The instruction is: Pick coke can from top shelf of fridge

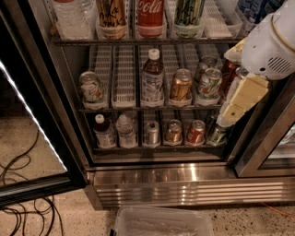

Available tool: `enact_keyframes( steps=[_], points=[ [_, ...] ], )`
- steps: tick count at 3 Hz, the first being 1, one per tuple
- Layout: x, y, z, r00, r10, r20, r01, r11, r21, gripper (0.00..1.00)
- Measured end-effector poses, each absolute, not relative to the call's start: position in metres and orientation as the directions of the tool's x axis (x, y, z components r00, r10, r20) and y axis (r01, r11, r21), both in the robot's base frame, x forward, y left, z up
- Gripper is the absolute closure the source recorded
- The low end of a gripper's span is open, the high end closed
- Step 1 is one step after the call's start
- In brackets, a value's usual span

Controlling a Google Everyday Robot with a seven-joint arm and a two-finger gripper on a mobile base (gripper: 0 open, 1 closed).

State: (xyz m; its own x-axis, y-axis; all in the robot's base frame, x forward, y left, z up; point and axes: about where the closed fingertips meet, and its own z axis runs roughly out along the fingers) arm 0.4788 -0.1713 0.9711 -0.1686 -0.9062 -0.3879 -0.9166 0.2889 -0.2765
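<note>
The coke can (150, 16), red with white script, stands upright in the middle of the top shelf (138, 41); its top is cut off by the upper frame edge. A gold-and-black tall can (112, 17) is to its left and a green-and-black can (189, 14) to its right. The fridge (161, 177) stands open, its glass door (32, 138) swung out to the left. My gripper (229, 115), cream-coloured under a white wrist (269, 46), hangs in front of the right end of the middle shelf, below and to the right of the coke can, holding nothing visible.
The middle shelf holds a brown bottle (152, 78) and several cans; the bottom shelf holds bottles and cans. A clear plastic bin (161, 223) sits on the floor in front of the fridge. Black cables (23, 184) lie on the floor at the left.
</note>
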Motion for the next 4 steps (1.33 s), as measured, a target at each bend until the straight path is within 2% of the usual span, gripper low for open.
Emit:
enact_keyframes(
  steps=[1,2,4],
  points=[
    [0.479,-0.169,0.971,-0.164,-0.906,-0.391,-0.917,0.286,-0.278,0.00],
    [0.488,-0.150,0.976,-0.131,-0.865,-0.485,-0.903,0.306,-0.301,0.00],
    [0.491,-0.126,0.999,-0.114,-0.644,-0.756,-0.799,0.512,-0.315,0.00]
  ],
)
